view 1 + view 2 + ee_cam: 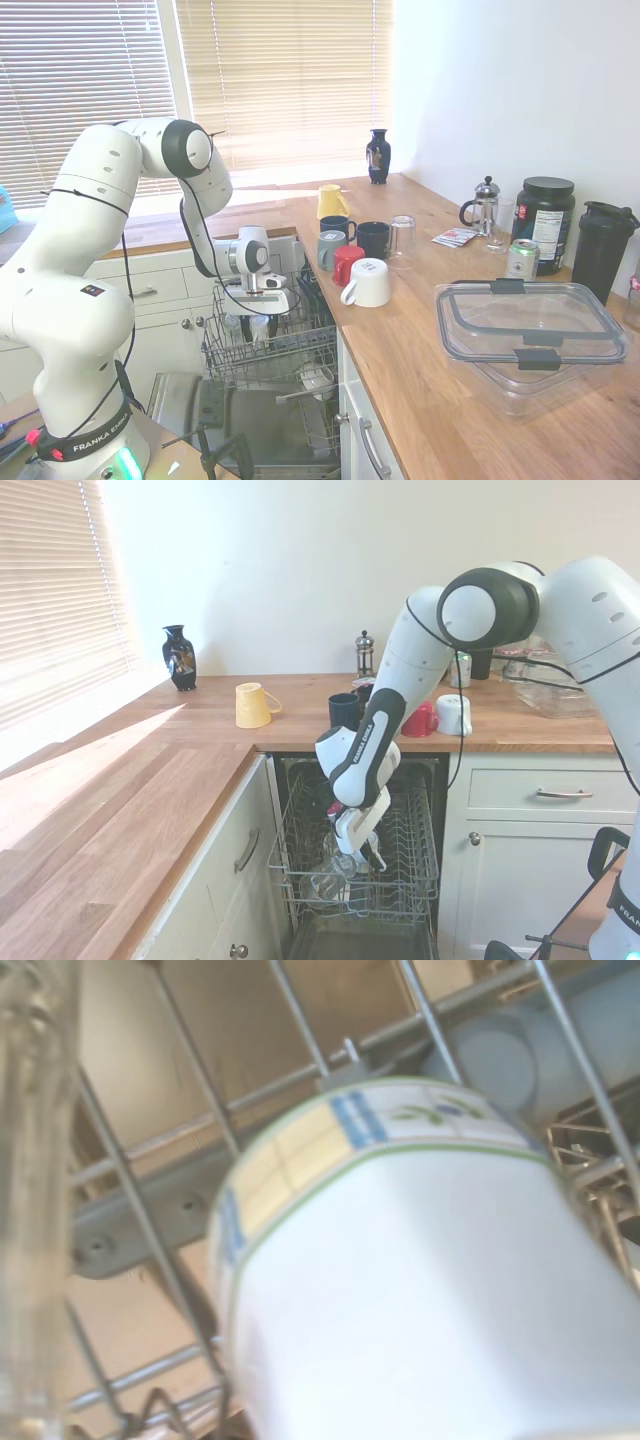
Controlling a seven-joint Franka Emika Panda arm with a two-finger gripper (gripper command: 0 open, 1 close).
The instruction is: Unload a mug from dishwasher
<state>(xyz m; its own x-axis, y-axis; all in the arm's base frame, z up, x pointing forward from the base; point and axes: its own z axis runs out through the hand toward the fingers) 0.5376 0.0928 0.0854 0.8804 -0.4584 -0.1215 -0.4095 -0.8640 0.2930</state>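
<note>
A warm brown wooden countertop (420, 370) runs in an L along plain white walls (520, 90), over white cabinet fronts with slim metal handles (520, 825). On the far side, wide windows covered by pale horizontal slatted blinds (290, 70) let in strong daylight, which falls in a bright patch on the wooden countertop at the left near a small dark glazed vase (179, 657).
</note>
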